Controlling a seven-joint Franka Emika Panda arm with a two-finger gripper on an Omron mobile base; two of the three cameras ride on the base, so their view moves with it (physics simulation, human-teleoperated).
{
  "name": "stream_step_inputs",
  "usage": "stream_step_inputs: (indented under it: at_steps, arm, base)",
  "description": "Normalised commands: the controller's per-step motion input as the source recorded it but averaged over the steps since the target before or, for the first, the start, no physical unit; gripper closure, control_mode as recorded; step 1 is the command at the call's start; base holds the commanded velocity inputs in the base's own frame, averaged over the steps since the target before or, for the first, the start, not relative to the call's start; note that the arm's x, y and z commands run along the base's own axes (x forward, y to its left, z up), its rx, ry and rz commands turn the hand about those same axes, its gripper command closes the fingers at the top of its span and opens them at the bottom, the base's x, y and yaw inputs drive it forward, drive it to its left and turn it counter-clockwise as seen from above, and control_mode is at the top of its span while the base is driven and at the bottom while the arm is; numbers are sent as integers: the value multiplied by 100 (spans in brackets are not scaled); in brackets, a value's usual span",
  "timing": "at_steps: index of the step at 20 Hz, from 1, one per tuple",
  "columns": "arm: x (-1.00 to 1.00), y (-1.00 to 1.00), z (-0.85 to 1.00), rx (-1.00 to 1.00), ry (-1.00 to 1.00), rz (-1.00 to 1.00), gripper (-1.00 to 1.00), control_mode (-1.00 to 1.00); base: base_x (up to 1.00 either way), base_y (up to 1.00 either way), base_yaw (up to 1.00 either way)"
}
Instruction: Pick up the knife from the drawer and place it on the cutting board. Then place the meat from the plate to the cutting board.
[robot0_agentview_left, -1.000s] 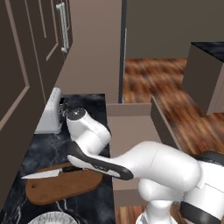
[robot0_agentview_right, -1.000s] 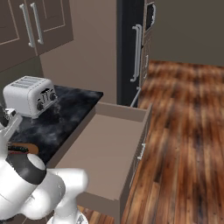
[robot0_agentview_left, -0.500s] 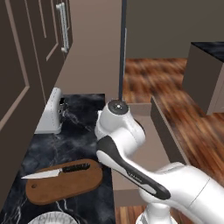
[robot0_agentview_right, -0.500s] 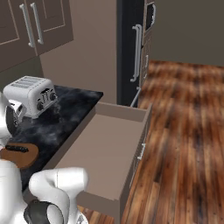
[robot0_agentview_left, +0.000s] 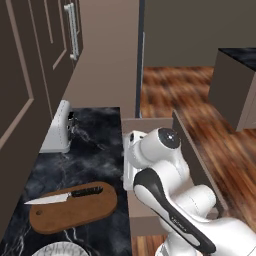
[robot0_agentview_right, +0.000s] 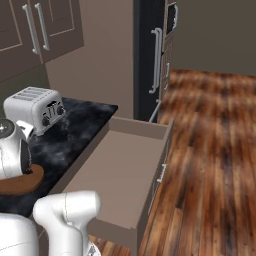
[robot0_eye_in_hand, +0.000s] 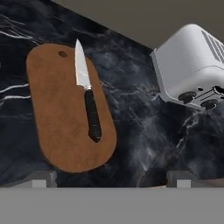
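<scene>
The knife (robot0_eye_in_hand: 87, 103) lies flat along the brown cutting board (robot0_eye_in_hand: 57, 109), black handle near me and silver blade pointing away. From the left base view the knife (robot0_agentview_left: 65, 195) rests on the cutting board (robot0_agentview_left: 75, 210) on the dark counter. My gripper (robot0_eye_in_hand: 110, 179) hovers above the counter, back from the board's near end, open, with nothing between its fingertips (robot0_eye_in_hand: 41, 179). The drawer (robot0_agentview_right: 125, 167) stands pulled out with a bare inside. A sliver of the plate (robot0_agentview_left: 57, 248) shows at the bottom edge; the meat is out of view.
A white toaster (robot0_agentview_left: 59, 127) stands at the back of the black marble counter (robot0_agentview_left: 95, 150), also seen as the toaster (robot0_eye_in_hand: 192, 70) to the right of the board. The open drawer juts over the wooden floor (robot0_agentview_right: 215, 150). Dark cabinets (robot0_agentview_left: 30, 60) line the left wall.
The arm has lifted off the cutting board and swung back toward the drawer side. The knife stays lying on the board, released.
</scene>
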Motion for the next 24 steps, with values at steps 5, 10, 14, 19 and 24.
stream_step_inputs:
  at_steps: [5,10,14,19,24]
  arm:
    - [0,0,0,0,0,0,-100,100]
    - [0,0,0,0,0,0,-100,100]
    - [0,0,0,0,0,0,-100,100]
    - [0,0,0,0,0,0,-100,100]
    - [0,0,0,0,0,0,-100,100]
  base:
    - [-66,-11,23]
    - [-52,-14,30]
    - [-11,0,31]
    - [8,0,30]
    - [51,0,9]
